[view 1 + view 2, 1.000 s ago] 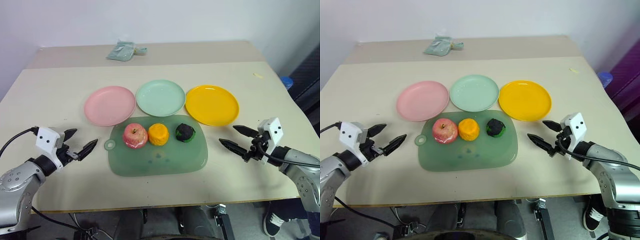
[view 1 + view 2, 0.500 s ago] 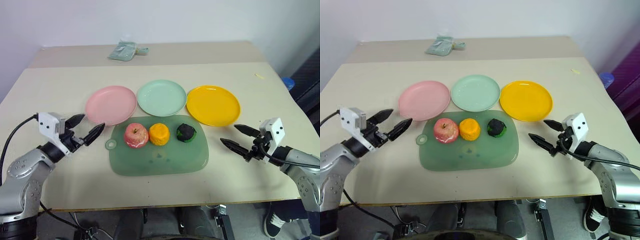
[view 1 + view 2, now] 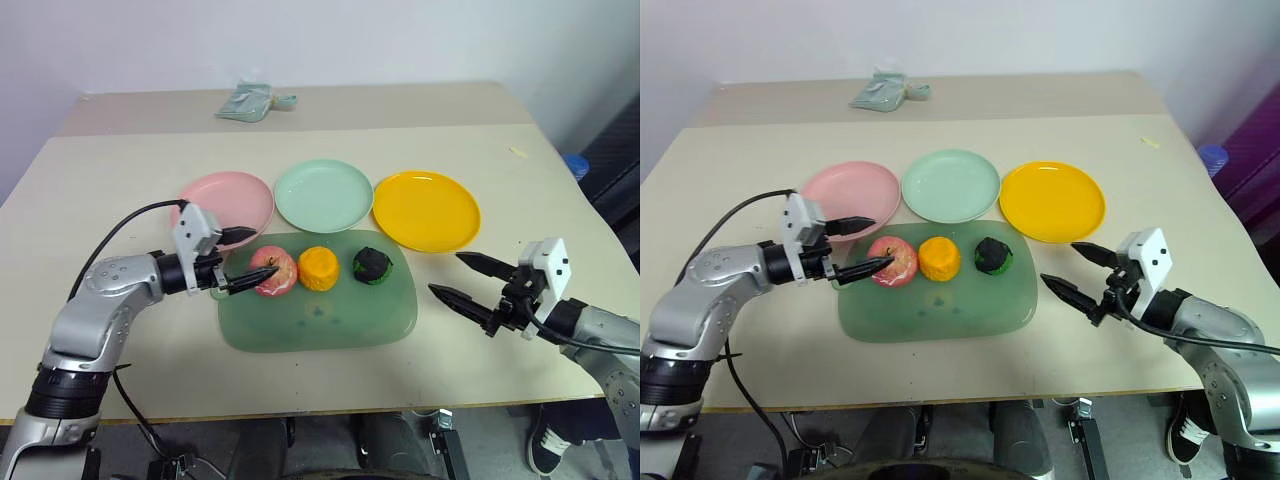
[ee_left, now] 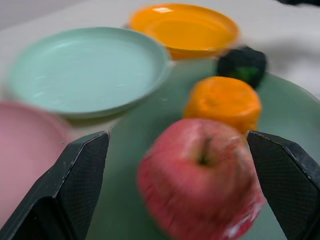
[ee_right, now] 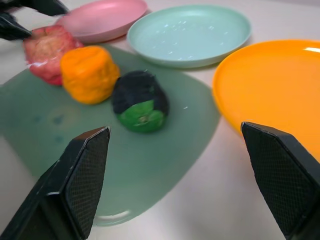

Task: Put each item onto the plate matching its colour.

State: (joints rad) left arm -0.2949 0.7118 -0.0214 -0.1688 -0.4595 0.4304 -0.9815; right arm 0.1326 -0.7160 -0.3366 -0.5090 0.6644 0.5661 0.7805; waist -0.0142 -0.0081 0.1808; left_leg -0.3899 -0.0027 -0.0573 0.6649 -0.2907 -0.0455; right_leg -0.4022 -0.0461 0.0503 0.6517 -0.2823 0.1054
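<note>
Apple is sitting untouched at the left end of the green board, first in a row with the orange piece and the dark green-black lump. Left gripper has just swung in from the table edge over the last second and is now bracketing the apple: fingers spread wide, one tip at the apple's near side, the other passing behind it toward the pink plate. In the left wrist view the apple is sitting centred between the two fingers, neither one pressing on it. My read: this is the approach for the apple pick, not yet closed. The three items are all on the board, and the pink, mint green plate and yellow-orange plate are all bare behind the board, so the sorting is yet to begin.

Left forearm is reaching across from the board's left, gripper roughly level, angled slightly down toward the apple.

Right gripper is hovering off the board's right edge, fingers apart, empty, pointing at the lump, well short of it. Teal cloth bundle is lying far behind the plates.
</note>
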